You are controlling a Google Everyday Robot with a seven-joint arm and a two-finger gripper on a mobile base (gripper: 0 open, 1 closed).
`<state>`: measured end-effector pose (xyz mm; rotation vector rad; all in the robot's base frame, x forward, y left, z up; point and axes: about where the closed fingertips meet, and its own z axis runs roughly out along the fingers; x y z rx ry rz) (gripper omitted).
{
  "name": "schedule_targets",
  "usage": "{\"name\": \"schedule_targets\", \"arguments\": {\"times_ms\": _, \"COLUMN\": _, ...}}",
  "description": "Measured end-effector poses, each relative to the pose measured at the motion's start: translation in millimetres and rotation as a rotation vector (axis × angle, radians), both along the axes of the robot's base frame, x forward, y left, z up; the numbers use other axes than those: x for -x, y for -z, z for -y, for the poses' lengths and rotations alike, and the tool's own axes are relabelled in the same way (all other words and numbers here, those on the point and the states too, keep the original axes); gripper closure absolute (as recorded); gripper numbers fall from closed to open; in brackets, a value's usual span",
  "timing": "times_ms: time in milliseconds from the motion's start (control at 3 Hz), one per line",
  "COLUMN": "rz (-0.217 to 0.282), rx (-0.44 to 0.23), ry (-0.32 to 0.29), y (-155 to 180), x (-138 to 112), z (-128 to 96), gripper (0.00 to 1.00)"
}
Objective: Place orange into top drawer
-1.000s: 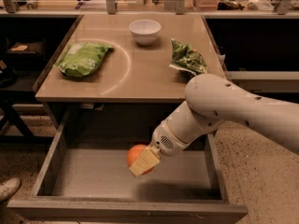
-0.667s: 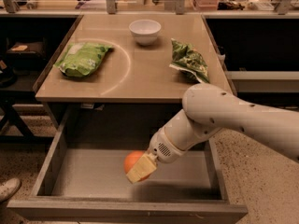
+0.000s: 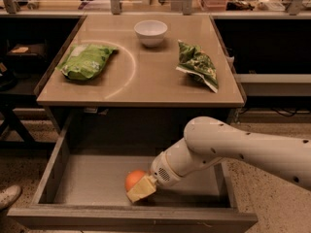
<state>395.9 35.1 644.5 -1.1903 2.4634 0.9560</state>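
My jaws are down inside the top drawer (image 3: 54, 165), low over its grey floor, near the front edge and about midway across. They are clamped on the orange (image 3: 134, 178). One pale finger (image 3: 141, 190) lies against the fruit's near side and the other is hidden behind it, so the grip is my judgement from how snugly the fruit sits. The orange lies right at the jaws, on their far left side as the camera sees it. It is round, so it has no long axis to line up. What the coming move turns on is the gap beneath it, and I cannot tell whether it touches the floor yet. I judge that only the letting go remains. My white arm (image 3: 243, 147) reaches in from the right over the drawer's side wall. The orange is the only thing I see in the drawer. Above, the bench (image 3: 146, 84) carries a white bowl (image 3: 150, 32) that looks empty, a green bag on the left (image 3: 86, 60) and another on the right (image 3: 197, 64).
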Motion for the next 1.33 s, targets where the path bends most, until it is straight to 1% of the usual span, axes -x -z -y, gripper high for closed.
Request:
{"name": "schedule_targets", "arguments": {"times_ms": 333, "rz": 0.041, "rx": -0.011, "ry": 0.008, "y": 14, "x": -16, "z": -7, "gripper": 1.00}}
{"name": "schedule_targets", "arguments": {"times_ms": 1000, "rz": 0.064, "rx": -0.019, "ry": 0.030, "y": 43, "x": -29, "z": -8, "gripper": 1.00}}
{"name": "schedule_targets", "arguments": {"times_ms": 1333, "rz": 0.065, "rx": -0.019, "ry": 0.032, "y": 42, "x": -30, "z": -8, "gripper": 1.00}}
